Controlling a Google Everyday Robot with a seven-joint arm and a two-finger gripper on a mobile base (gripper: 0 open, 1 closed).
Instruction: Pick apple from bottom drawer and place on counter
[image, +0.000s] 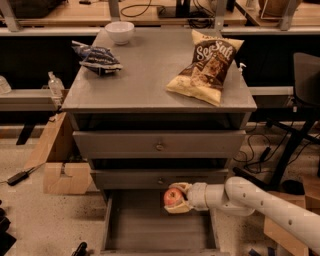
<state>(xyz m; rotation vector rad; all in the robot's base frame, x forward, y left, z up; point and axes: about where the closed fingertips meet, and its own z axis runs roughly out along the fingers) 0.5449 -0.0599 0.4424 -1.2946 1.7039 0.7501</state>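
Note:
The apple (173, 197), small and red-orange, is held in my gripper (176, 199), whose fingers are shut around it. It hangs above the open bottom drawer (155, 227), clear of the flat grey floor, just in front of the middle drawer's face. My white arm (260, 200) reaches in from the lower right. The counter (150, 70) is the grey cabinet top above.
On the counter lie a yellow-brown chip bag (207, 65), a crumpled dark blue bag (95, 57) and a white bowl (120, 31). Two shut drawers with round knobs (159, 146) sit above the open one. Cardboard boxes (62, 175) stand at left, a chair base at right.

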